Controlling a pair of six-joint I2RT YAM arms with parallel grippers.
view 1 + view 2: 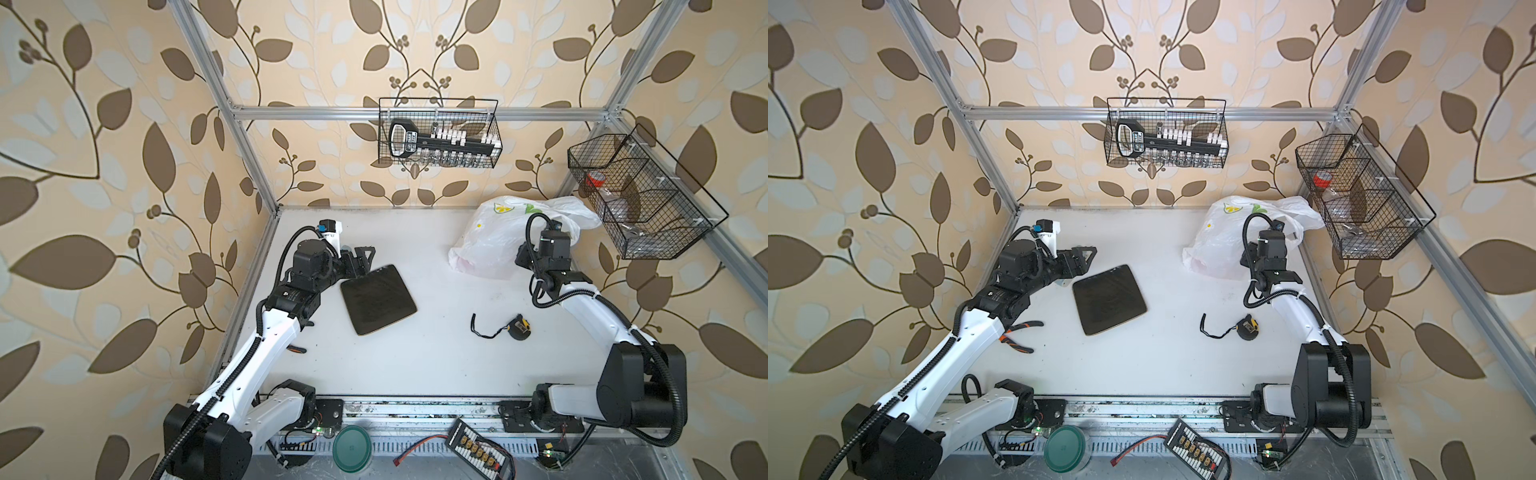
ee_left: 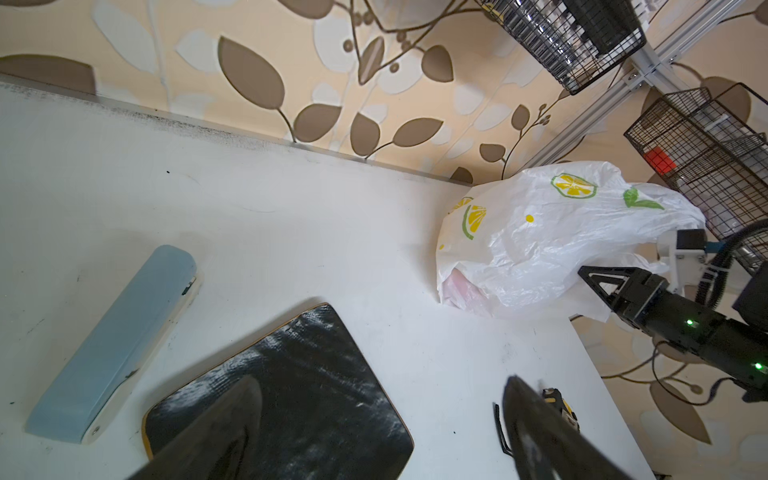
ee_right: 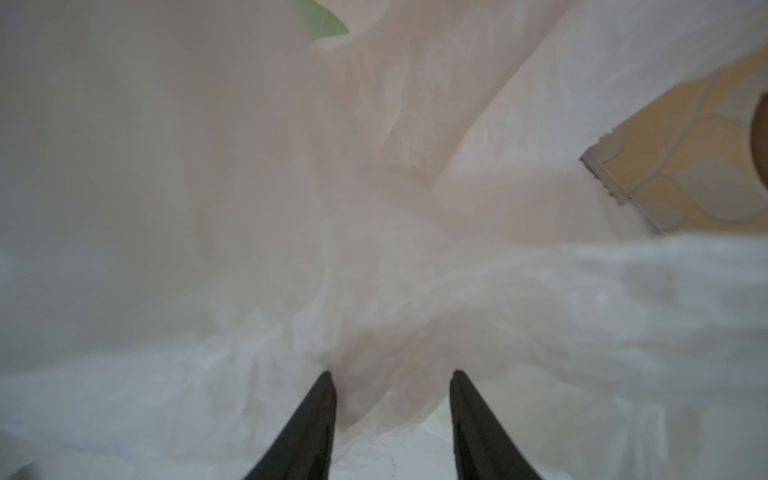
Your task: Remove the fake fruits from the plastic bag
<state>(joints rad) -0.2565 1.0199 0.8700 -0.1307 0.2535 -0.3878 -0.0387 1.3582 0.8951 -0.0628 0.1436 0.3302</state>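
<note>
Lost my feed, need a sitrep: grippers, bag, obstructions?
Left gripper open, by dark tray. Right gripper pressed into plastic bag folds, grip unclear. No fruit out yet. Tape measure lies apart from bag.

White shells, black joint housings on left arm (image 1: 270,336) and right arm (image 1: 590,311); ribbed black cable conduits (image 1: 680,407); black tapered jaws.

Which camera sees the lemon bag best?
The left wrist view: the lemon bag shows nearly whole, prints clear. In both top views the right arm hides part of it. The right wrist view sees only blurry white plastic up close.
</note>
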